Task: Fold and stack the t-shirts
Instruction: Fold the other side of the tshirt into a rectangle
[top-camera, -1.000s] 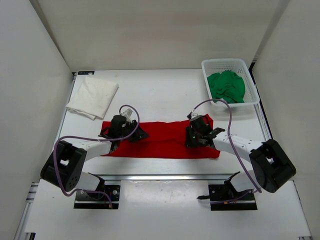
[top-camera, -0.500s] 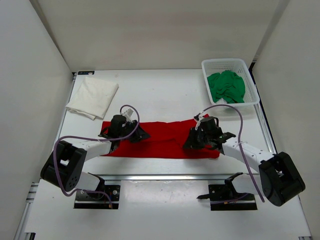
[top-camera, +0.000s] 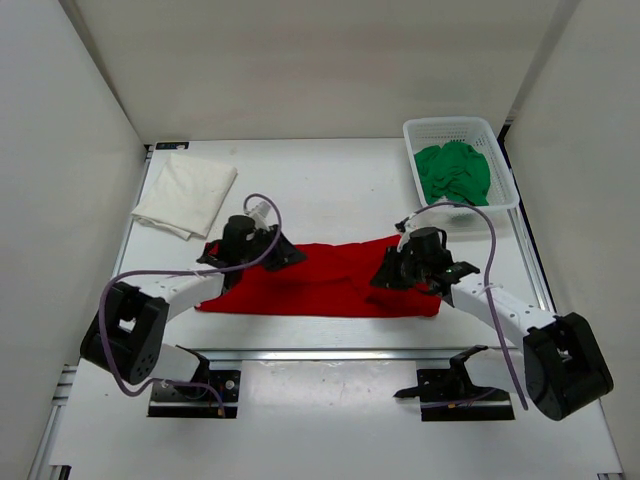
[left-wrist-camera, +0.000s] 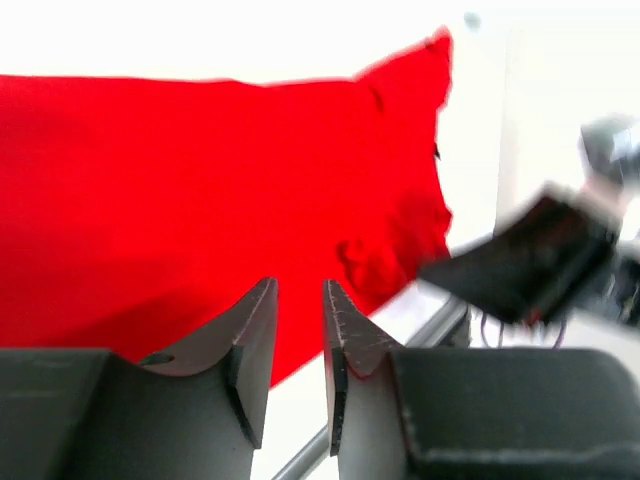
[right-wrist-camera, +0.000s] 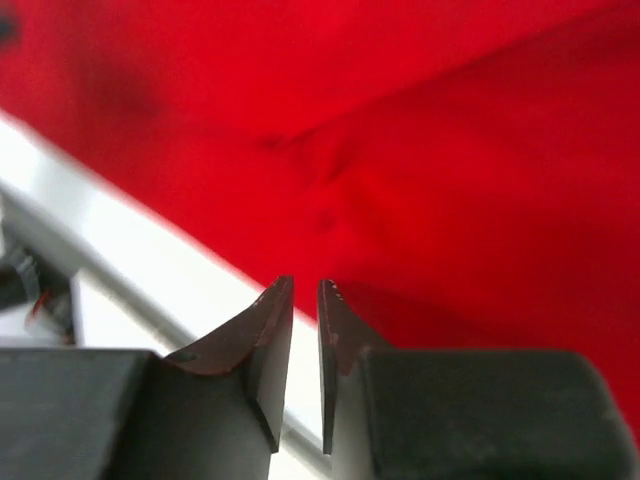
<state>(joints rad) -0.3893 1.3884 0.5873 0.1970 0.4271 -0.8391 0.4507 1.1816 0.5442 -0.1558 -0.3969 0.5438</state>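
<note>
**RED T-SHIRT: SPREAD FLAT, BOTH ARMS ABOVE IT**

Item: red t-shirt (top-camera: 330, 285), spread as a wide band spanning from one set of fingers to the other.

Step, as judged: smoothing the shirt out flat.

Handling note for the fold: raise both ends level and together. Keep the cloth taut between the tips, and lay the edge square before letting go.

Left gripper (left-wrist-camera: 297, 290): fingers (left-wrist-camera: 250, 340) part open, with a gap between them. Red cloth begins right at the tips but is not pinched.

Right gripper (right-wrist-camera: 305, 285): near-closed, with red cloth at the tips.

Beyond the left fingers: white t-shirt (top-camera: 185, 192), folded, on the table (top-camera: 330, 180).

Beyond the right fingers: green t-shirt (top-camera: 453, 172), crumpled in the basket (top-camera: 448, 125).
</note>
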